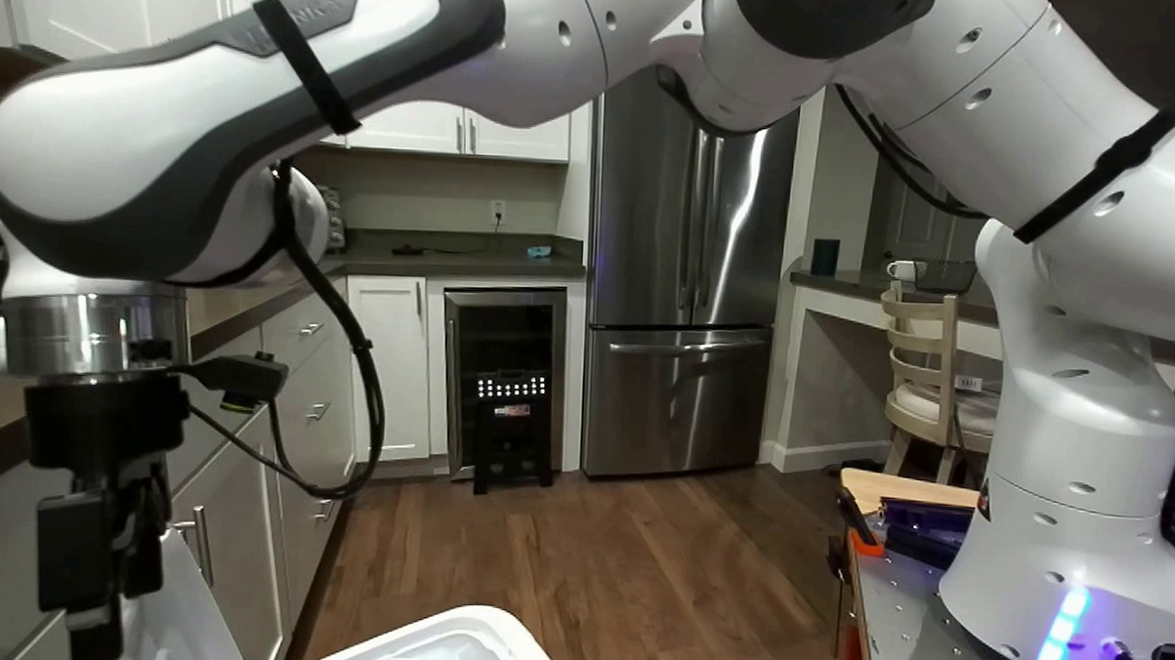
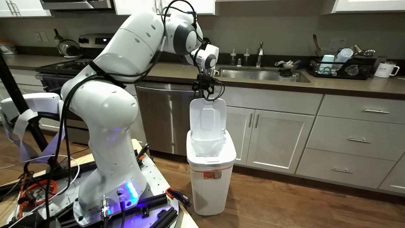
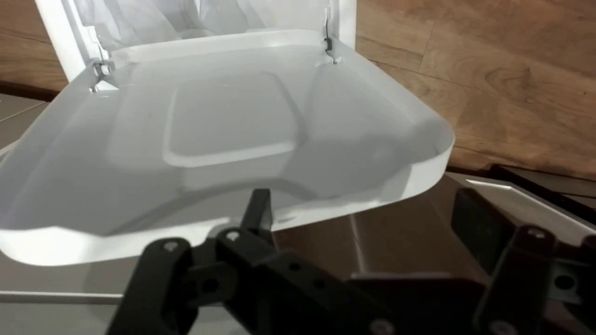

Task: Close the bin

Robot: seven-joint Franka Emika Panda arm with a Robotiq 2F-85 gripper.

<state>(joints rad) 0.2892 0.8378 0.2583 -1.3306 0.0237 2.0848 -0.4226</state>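
The big white arm takes up the left side in an exterior view. The white bin stands at the lower middle, its lid up. The hand is wide and holds nothing; one finger is at the lid's edge, maybe touching. If the hand pushes straight down, the lid may bend or the bin may tip. The wrist view shows small hinges; neither exterior view shows them clearly.
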